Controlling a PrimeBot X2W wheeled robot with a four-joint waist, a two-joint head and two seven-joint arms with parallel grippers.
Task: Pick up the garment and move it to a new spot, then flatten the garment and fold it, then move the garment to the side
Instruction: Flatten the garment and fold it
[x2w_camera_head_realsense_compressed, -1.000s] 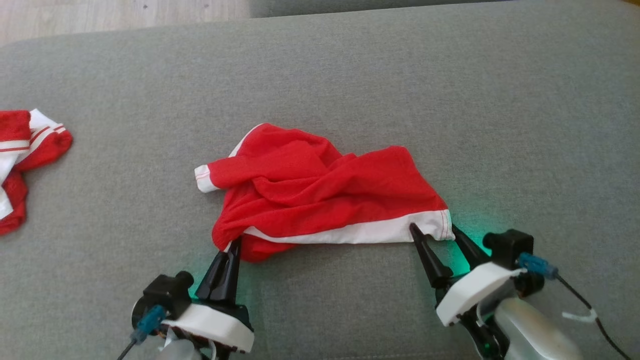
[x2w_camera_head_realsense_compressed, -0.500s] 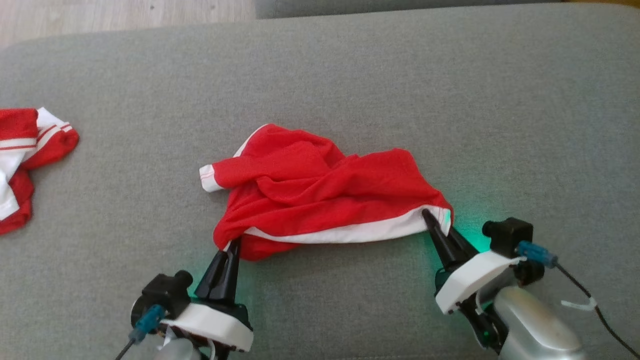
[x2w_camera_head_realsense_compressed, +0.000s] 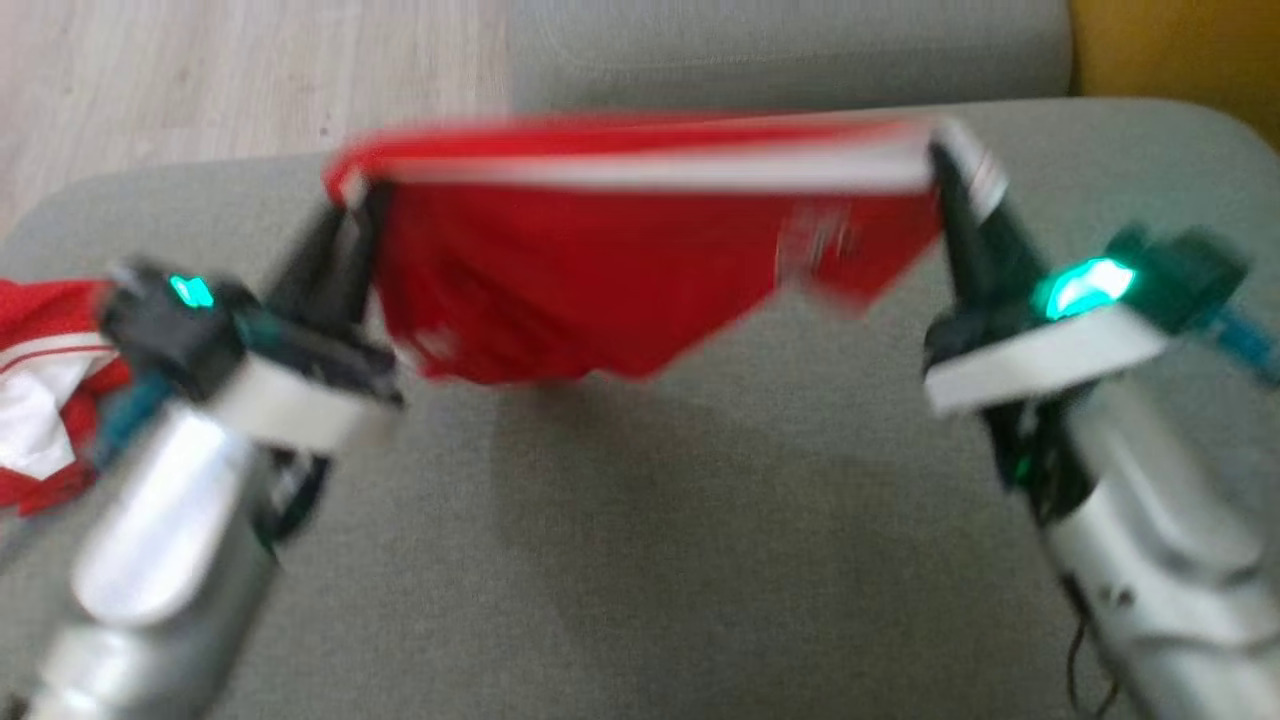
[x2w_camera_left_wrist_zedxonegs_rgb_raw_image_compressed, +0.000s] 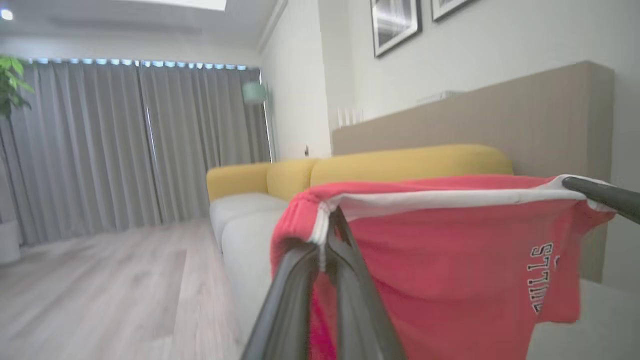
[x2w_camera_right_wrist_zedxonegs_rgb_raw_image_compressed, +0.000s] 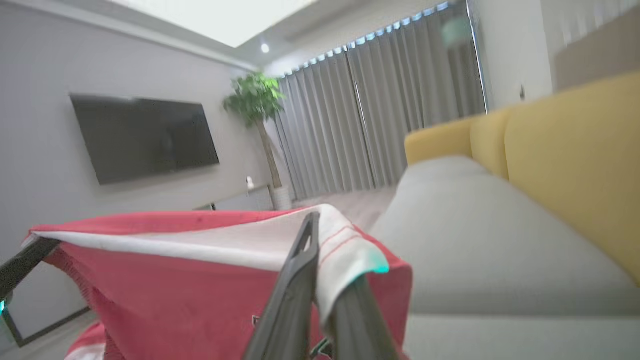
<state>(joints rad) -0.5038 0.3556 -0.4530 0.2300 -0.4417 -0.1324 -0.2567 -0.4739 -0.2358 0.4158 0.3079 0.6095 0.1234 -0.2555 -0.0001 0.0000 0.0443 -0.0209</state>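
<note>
The garment (x2w_camera_head_realsense_compressed: 620, 270) is red with a white band and hangs in the air over the grey cushion (x2w_camera_head_realsense_compressed: 700, 520), stretched between both grippers. My left gripper (x2w_camera_head_realsense_compressed: 350, 200) is shut on the band's left end and my right gripper (x2w_camera_head_realsense_compressed: 945, 160) is shut on its right end. In the left wrist view the garment (x2w_camera_left_wrist_zedxonegs_rgb_raw_image_compressed: 450, 265) shows dark lettering, its band pinched between the left gripper (x2w_camera_left_wrist_zedxonegs_rgb_raw_image_compressed: 327, 220) fingers. Over in the right wrist view the white band (x2w_camera_right_wrist_zedxonegs_rgb_raw_image_compressed: 210, 245) drapes over the right gripper (x2w_camera_right_wrist_zedxonegs_rgb_raw_image_compressed: 320, 225).
A second red and white garment (x2w_camera_head_realsense_compressed: 40, 400) lies at the cushion's left edge. Wooden floor (x2w_camera_head_realsense_compressed: 200, 80) lies beyond the cushion. A yellow sofa back (x2w_camera_head_realsense_compressed: 1180, 50) stands at the far right, and another grey cushion (x2w_camera_head_realsense_compressed: 780, 50) adjoins behind.
The right gripper shut on the band's right end, then both arms lifted the garment off the cushion and pulled it taut. The head camera has also shifted.
</note>
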